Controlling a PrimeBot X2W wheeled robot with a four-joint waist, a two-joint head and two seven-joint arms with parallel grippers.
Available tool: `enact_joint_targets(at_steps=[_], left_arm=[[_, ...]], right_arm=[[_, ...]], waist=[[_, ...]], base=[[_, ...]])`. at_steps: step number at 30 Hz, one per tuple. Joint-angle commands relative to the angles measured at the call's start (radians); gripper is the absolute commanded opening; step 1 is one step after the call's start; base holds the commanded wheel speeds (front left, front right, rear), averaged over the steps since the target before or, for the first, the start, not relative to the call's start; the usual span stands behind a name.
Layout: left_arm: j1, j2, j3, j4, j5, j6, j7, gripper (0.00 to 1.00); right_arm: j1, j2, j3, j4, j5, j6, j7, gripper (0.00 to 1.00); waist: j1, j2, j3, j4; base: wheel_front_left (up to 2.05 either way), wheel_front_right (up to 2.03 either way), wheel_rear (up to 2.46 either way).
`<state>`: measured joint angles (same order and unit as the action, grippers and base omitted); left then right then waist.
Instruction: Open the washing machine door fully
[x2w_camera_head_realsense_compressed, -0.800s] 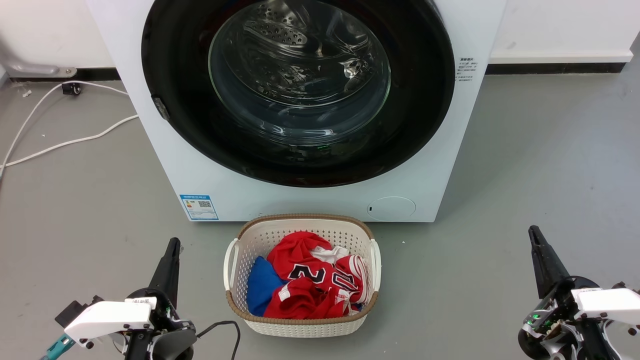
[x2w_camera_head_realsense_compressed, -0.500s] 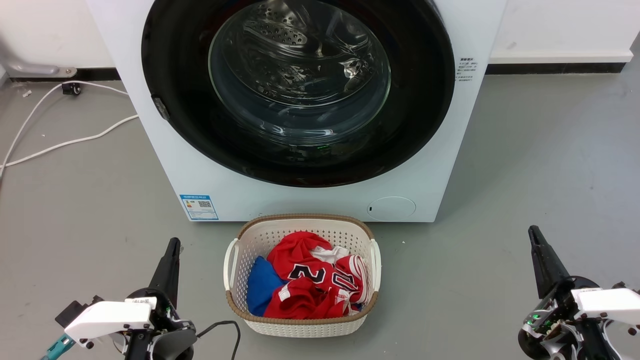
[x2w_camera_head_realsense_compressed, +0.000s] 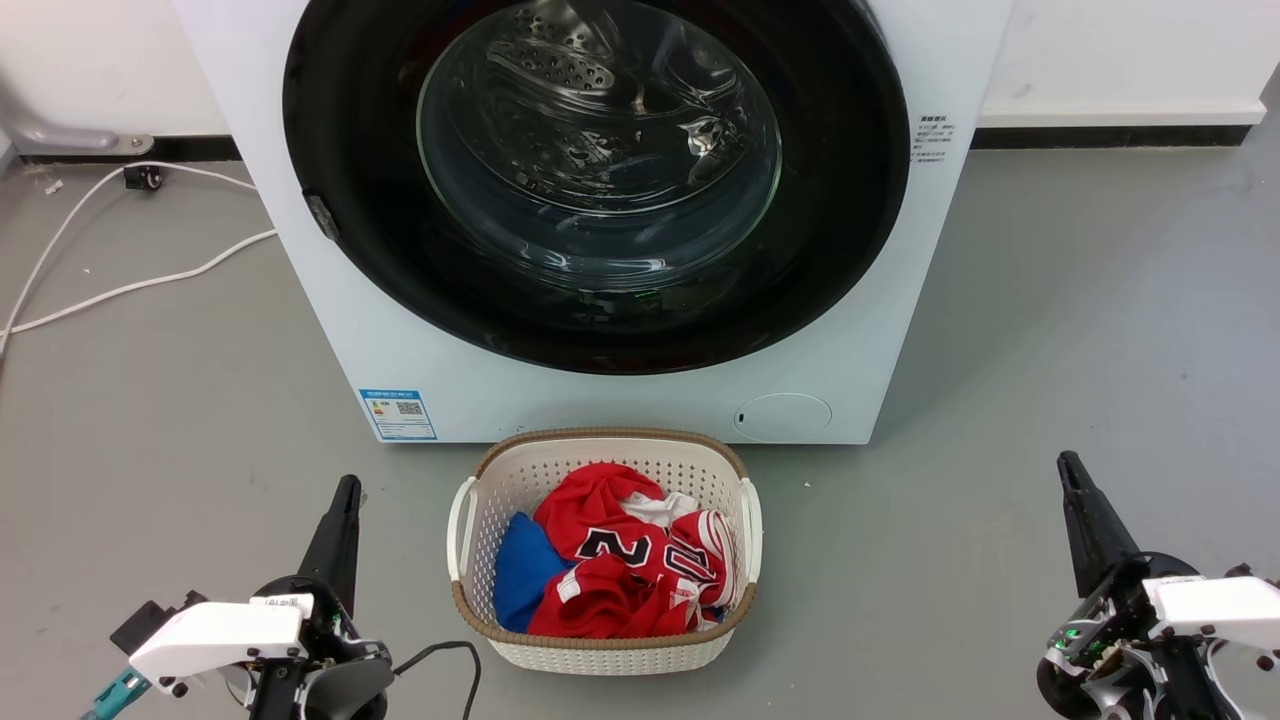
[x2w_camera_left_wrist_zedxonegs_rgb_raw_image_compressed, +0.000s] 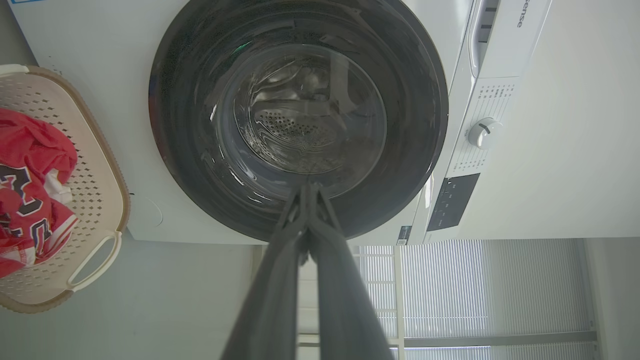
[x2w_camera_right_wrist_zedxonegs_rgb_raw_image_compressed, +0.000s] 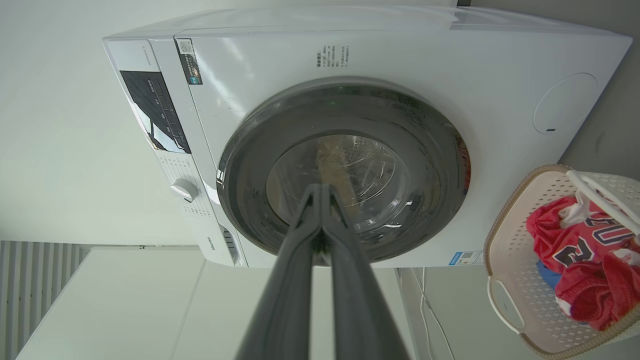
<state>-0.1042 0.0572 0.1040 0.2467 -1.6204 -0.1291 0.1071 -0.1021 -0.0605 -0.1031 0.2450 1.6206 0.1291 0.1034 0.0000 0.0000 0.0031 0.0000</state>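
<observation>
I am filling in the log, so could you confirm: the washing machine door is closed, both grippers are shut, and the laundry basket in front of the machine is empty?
Not quite: the laundry basket is not empty; the head view shows red and blue clothes in it. The washing machine door is closed, and the left gripper and right gripper are shut.

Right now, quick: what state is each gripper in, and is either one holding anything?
Left gripper: closed, holding nothing.
Right gripper: closed, holding nothing.
</observation>
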Motion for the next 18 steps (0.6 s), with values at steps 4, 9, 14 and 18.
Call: enact_joint_targets(at_steps=[4, 9, 14, 18], left_arm=[[-0.008, -0.001, 0.003, 0.001, 0.006, -0.003, 0.003, 0.00], [-0.008, -0.002, 0.004, 0.001, 0.007, -0.003, 0.004, 0.00], [-0.008, -0.002, 0.005, 0.001, 0.008, -0.003, 0.004, 0.00], [-0.008, -0.002, 0.005, 0.001, 0.006, -0.003, 0.005, 0.00]], right_arm=[[-0.011, 0.004, -0.002, 0.001, -0.004, 0.003, 0.003, 0.00], [-0.011, 0.005, -0.003, 0.001, -0.005, 0.003, 0.003, 0.00], [-0.012, 0.005, -0.003, 0.001, -0.006, 0.003, 0.004, 0.00], [-0.012, 0.006, -0.004, 0.001, -0.006, 0.003, 0.005, 0.00]], waist=[[0.0000, 0.0000, 0.000, 0.000], [0.0000, 0.0000, 0.000, 0.000], [0.0000, 0.0000, 0.000, 0.000], [0.0000, 0.0000, 0.000, 0.000]], base=[[0.00, 0.00, 0.00], [0.00, 0.00, 0.00], [0.00, 0.00, 0.00], [0.00, 0.00, 0.00]])
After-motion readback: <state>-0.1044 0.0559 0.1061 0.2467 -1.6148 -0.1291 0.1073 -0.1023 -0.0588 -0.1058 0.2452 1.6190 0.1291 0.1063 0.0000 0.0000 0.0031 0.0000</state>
